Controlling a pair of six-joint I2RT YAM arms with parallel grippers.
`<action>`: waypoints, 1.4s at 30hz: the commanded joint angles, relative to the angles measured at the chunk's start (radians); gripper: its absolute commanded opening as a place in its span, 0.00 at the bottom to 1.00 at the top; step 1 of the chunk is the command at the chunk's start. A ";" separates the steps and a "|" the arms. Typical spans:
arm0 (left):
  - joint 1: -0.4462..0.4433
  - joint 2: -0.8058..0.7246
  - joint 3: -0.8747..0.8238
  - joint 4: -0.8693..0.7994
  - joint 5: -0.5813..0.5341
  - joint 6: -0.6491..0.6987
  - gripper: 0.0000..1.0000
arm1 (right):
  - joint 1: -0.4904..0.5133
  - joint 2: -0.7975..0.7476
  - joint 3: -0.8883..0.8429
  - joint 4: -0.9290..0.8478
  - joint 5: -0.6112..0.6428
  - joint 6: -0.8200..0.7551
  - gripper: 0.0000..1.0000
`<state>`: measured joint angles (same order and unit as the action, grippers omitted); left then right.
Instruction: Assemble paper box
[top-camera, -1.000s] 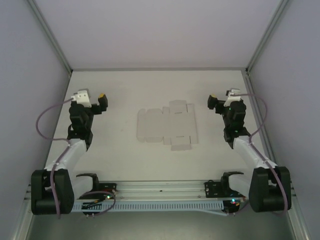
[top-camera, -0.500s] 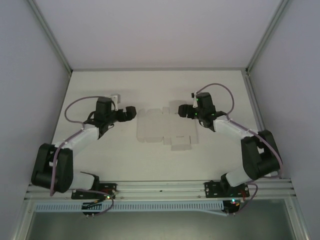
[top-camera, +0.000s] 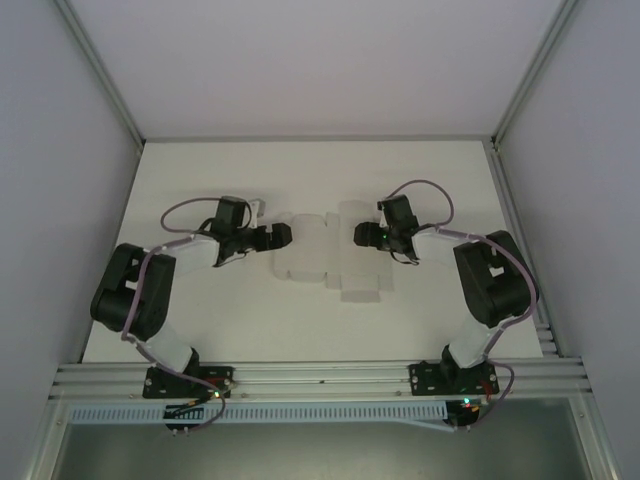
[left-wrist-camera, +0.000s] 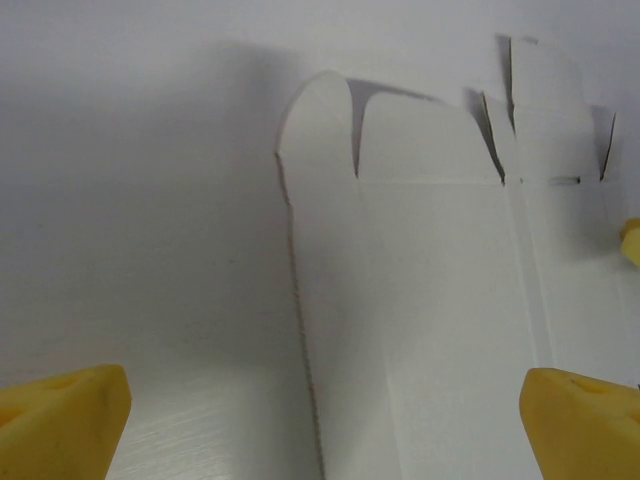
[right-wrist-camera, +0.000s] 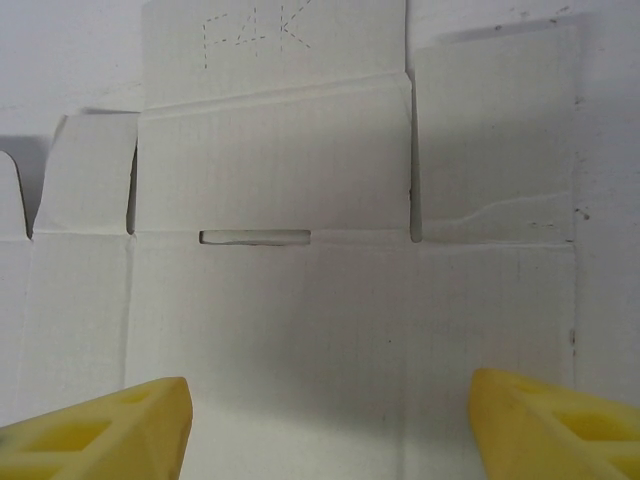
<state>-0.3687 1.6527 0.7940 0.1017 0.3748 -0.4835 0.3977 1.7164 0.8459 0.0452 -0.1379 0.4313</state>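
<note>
The left claw (top-camera: 281, 235), its pads spread wide and holding nothing, sits at the left edge of the paper box (top-camera: 325, 255), a flat off-white die-cut sheet lying mid-frame on the white table (top-camera: 200, 320). The right claw (top-camera: 362, 233), pads also apart and empty, sits over the sheet's right part, near its upper flaps.

In the left wrist view, yellow pads (left-wrist-camera: 60, 420) fill the bottom corners, and the sheet's left edge runs up the centre to two rounded flaps (left-wrist-camera: 320, 120). In the right wrist view, a narrow slot (right-wrist-camera: 255, 237) cuts the fold line just above centre.

The step in hand looks like getting a first hold on a flap. Doing it well likely means one claw pinning the sheet flat while the other slips a pad under an edge and folds along the crease. The thin sheet may slide.

Bare table surrounds the sheet on all sides, and the enclosure walls (top-camera: 60, 200) stand well apart from it.
</note>
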 joint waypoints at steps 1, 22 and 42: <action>-0.014 0.047 0.019 0.031 0.079 -0.025 1.00 | 0.006 0.027 -0.039 0.013 0.014 0.027 0.74; -0.053 0.015 0.026 0.206 0.233 -0.062 0.00 | -0.012 -0.136 -0.056 0.008 -0.062 0.011 0.76; -0.053 -0.652 -0.014 0.263 0.279 -0.115 0.00 | -0.307 -0.635 -0.170 0.228 -0.734 0.113 0.84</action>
<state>-0.4191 1.0481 0.7975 0.3035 0.6205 -0.5484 0.0967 1.0775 0.6956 0.1211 -0.6697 0.4793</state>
